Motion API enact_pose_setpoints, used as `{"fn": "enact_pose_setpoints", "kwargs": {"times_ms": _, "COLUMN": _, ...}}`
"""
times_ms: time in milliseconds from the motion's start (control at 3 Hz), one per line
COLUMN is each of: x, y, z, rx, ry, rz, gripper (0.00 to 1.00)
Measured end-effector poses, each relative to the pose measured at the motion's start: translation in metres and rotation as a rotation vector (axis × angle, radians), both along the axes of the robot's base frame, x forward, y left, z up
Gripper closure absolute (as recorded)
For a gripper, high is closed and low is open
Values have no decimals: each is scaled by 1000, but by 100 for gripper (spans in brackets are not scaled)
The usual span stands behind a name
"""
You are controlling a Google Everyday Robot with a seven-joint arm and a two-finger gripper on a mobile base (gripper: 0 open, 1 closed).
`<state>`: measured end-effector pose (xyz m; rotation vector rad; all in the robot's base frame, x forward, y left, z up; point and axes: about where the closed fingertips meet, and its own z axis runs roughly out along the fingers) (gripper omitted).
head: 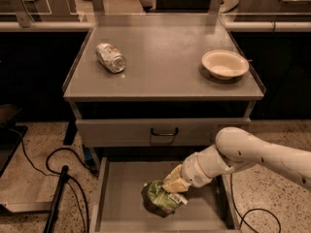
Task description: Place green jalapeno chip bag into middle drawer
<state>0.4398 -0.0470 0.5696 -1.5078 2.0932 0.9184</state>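
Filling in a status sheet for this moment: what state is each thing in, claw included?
green jalapeno chip bag: crumpled, inside the middle drawer, touching the claw.
middle drawer: pulled open.
top drawer: shut.
can: crushed, lying on its side on the cabinet top.
bowl: upright, looks empty.
claw: down in the middle drawer, at the bag's top.
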Motion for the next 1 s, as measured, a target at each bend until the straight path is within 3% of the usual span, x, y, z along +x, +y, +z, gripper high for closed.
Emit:
{"fn": "enact_pose_setpoints", "kwargs": {"times_ms": 333, "x": 0, "y": 0, "z": 0, "rx": 0, "ry": 0, "rz": 0, "gripper": 100}}
{"fn": "enact_pose_setpoints", "kwargs": {"times_ms": 1000, "x": -9, "y": 22, "z": -57, "rx": 156, "ry": 61, "rz": -49, "gripper": 100}}
